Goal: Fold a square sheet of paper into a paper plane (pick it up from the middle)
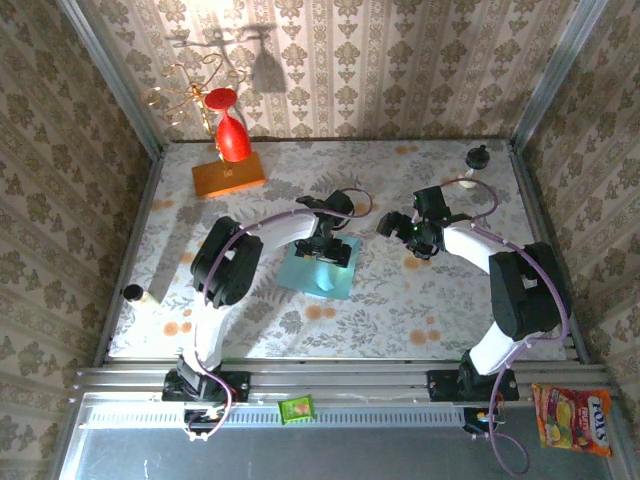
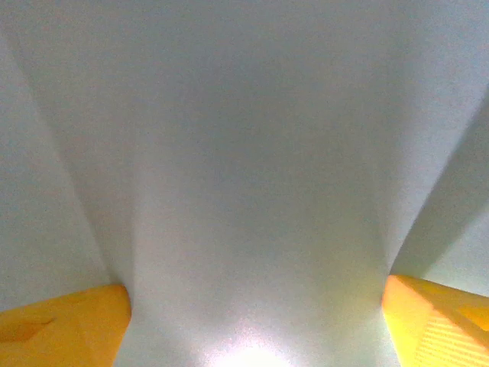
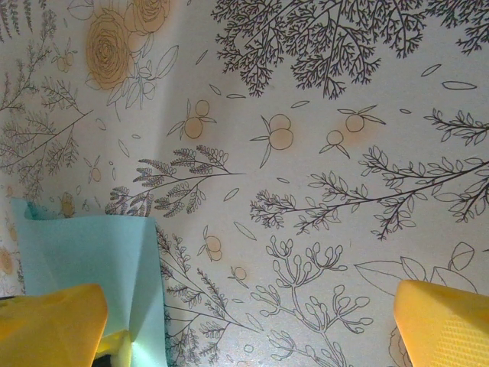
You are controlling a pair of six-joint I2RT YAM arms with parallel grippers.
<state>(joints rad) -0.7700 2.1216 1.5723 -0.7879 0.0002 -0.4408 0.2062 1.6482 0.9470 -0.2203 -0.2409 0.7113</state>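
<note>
— Where was the square sheet of paper (image 1: 300, 272) found?
— It was seen flat on the counter (image 1: 420, 300), directly beneath the left gripper (image 2: 252, 294), whose jaws were spread wide.
— And the right gripper (image 3: 252, 306)?
— It was also held wide; the sheet was seen at its left.

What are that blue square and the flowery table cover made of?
The blue square looks like thin matte paper: it bends in soft folds. The table cover seems printed cloth or vinyl, lightly wrinkled; I cannot tell which.
</note>
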